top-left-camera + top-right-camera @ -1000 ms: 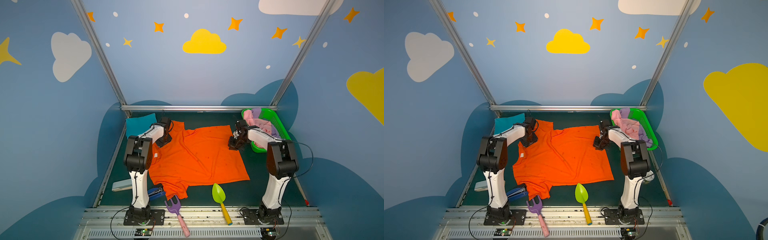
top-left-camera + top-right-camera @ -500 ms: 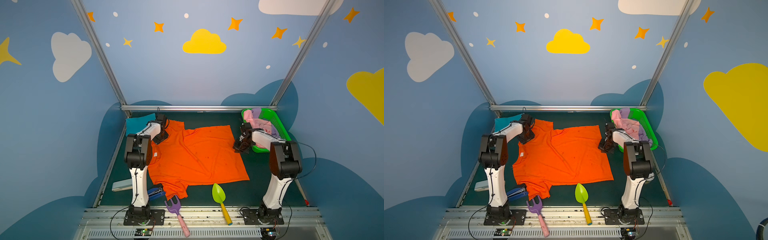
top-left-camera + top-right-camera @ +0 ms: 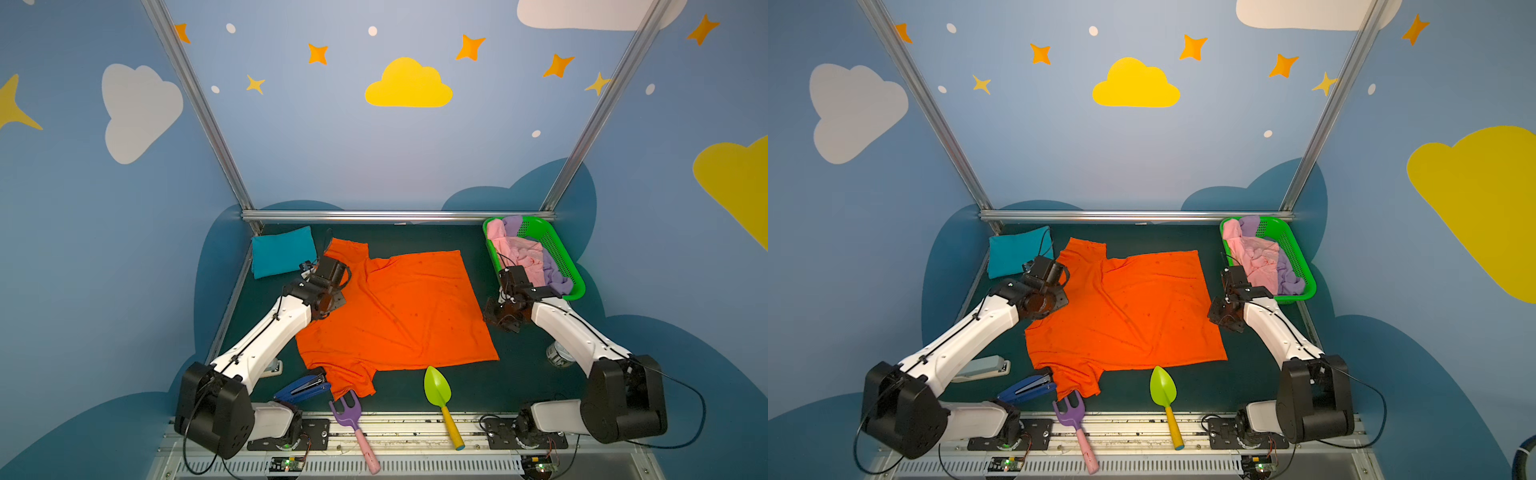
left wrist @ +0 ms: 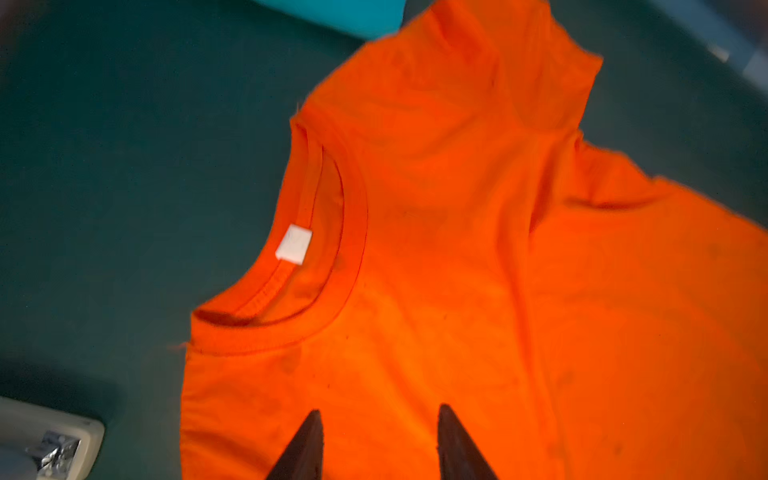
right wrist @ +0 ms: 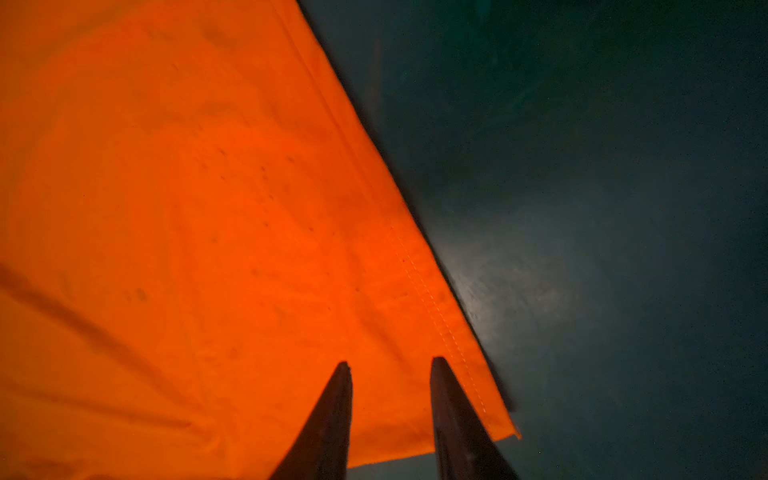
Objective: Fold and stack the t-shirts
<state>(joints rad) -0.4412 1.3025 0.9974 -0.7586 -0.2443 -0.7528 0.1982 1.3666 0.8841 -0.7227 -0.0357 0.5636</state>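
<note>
An orange t-shirt lies spread flat mid-table, collar to the left, with its white neck label showing. My left gripper hovers open over the shoulder beside the collar, with nothing between its fingers. My right gripper stands open over the shirt's right hem corner, gripping nothing. A folded teal t-shirt lies at the back left. Pink and lilac t-shirts are heaped in the green basket.
Along the front edge lie a blue stapler, a purple toy fork touching the near sleeve, and a green trowel. A grey stapler lies under the left arm. A small can stands under the right arm.
The right gripper has opened and drawn back toward the front along the hem. The left gripper has moved from the far sleeve toward the collar. The shirt lies as before.
</note>
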